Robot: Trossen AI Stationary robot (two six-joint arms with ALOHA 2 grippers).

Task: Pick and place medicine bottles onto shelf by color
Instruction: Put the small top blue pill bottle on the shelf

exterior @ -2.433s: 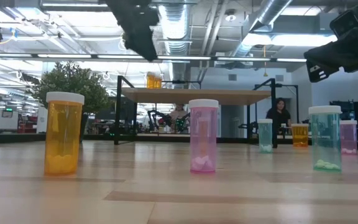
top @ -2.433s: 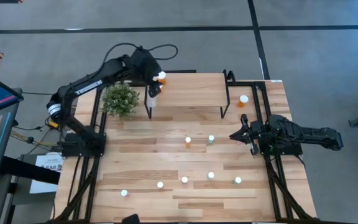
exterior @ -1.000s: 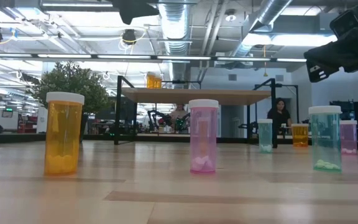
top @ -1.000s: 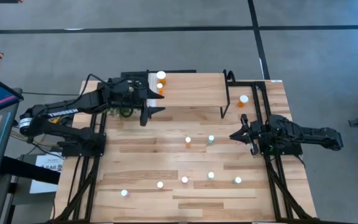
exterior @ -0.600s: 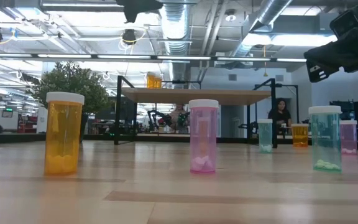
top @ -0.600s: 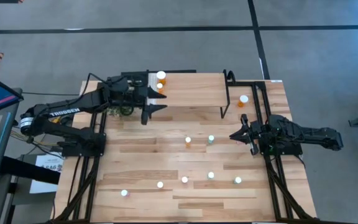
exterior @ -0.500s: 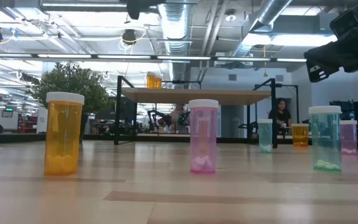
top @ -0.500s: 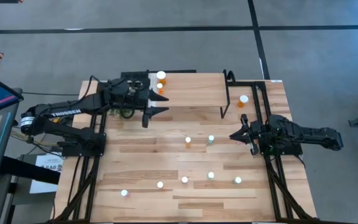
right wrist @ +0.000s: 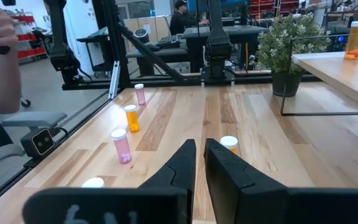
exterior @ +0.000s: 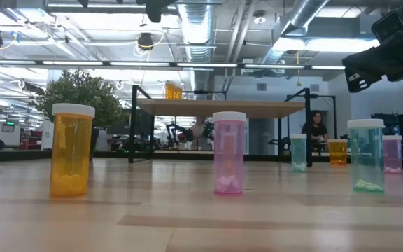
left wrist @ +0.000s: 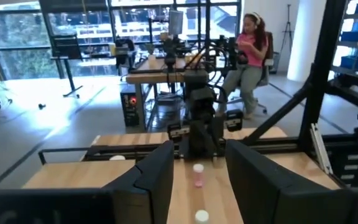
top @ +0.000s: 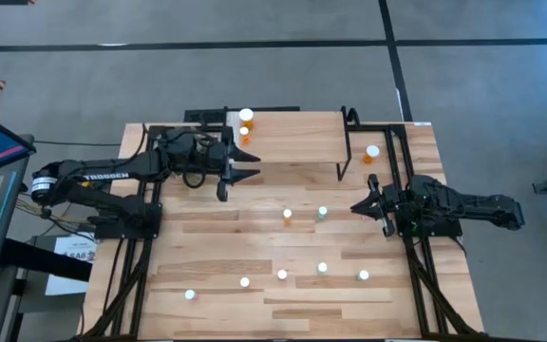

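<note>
The shelf (top: 292, 138) stands at the table's far side with two orange medicine bottles (top: 245, 116) on its left end; the low view shows them as one orange bottle (exterior: 173, 91). My left gripper (top: 239, 183) hovers open and empty just in front of the shelf's left end, pointing level toward the right. Between its fingers, the left wrist view shows a pink bottle (left wrist: 197, 175) far off on the table. Several bottles stand upright on the table, among them an orange one (top: 287, 216) and a green one (top: 322, 213). My right gripper (top: 357, 206) waits shut at the right edge.
An orange bottle (top: 372, 152) stands on the table right of the shelf. A row of bottles (top: 282, 275) stands toward the near edge. The potted plant (exterior: 82, 91) sits at the far left, mostly under my left arm. People sit beyond the table (left wrist: 247, 50).
My left gripper has drawn away from the shelf toward the table's near edge and a little to the right, rising slightly, with nothing in it. The orange bottles stay upright on the shelf's left end.
</note>
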